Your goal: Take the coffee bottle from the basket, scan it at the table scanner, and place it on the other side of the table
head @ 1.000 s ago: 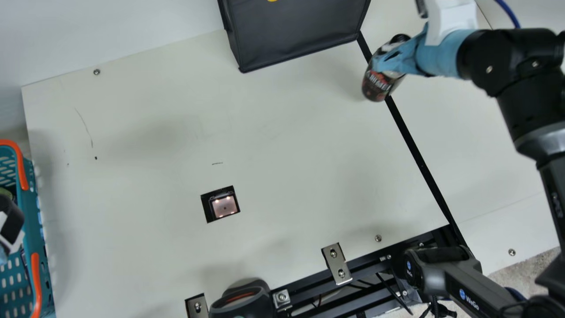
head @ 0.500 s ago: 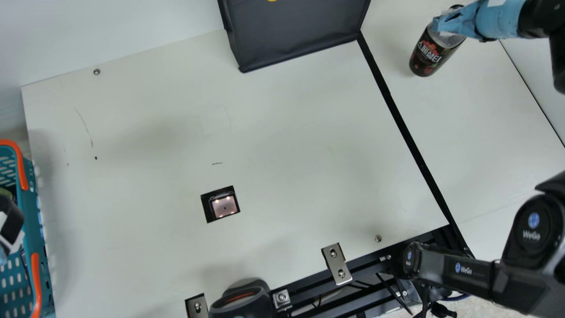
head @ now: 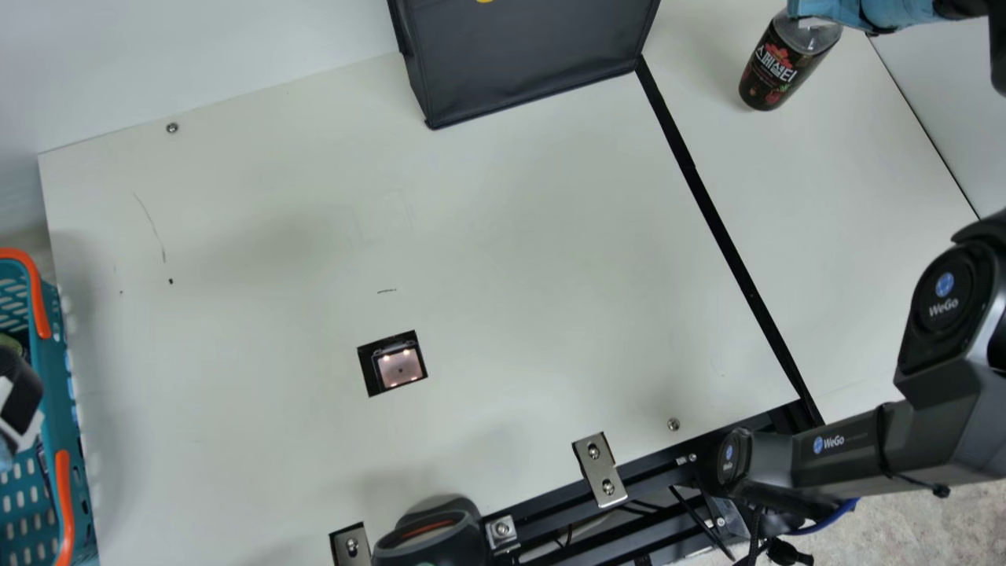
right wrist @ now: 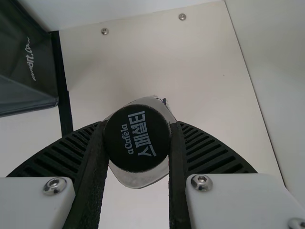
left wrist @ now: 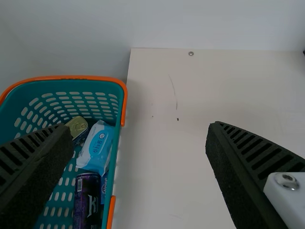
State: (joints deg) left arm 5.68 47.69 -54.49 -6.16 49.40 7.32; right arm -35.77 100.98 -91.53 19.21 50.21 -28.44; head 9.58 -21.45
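The coffee bottle (head: 774, 71) hangs or stands roughly upright over the right-hand panel at the back; whether its base touches the table I cannot tell. My right gripper (head: 817, 11) is at its top in the main view. In the right wrist view my right gripper (right wrist: 137, 143) is shut around the neck, just under the black cap (right wrist: 136, 126). My left gripper (head: 17, 405) is over the basket (head: 59, 393) side in the main view; in the left wrist view the left gripper (left wrist: 139, 134) stands open with nothing between its fingers. The table scanner (head: 399, 367) is set into the tabletop.
A dark fabric box (head: 534, 55) stands at the back, left of the bottle. A can (left wrist: 87, 200) and a blue packet (left wrist: 97, 145) lie in the basket. A handheld scanner (head: 432, 534) sits by the front frame (head: 652, 472).
My right arm has carried the bottle rightward across the black strip onto the right-hand panel's side, then slightly farther toward the back. The left arm has kept still.
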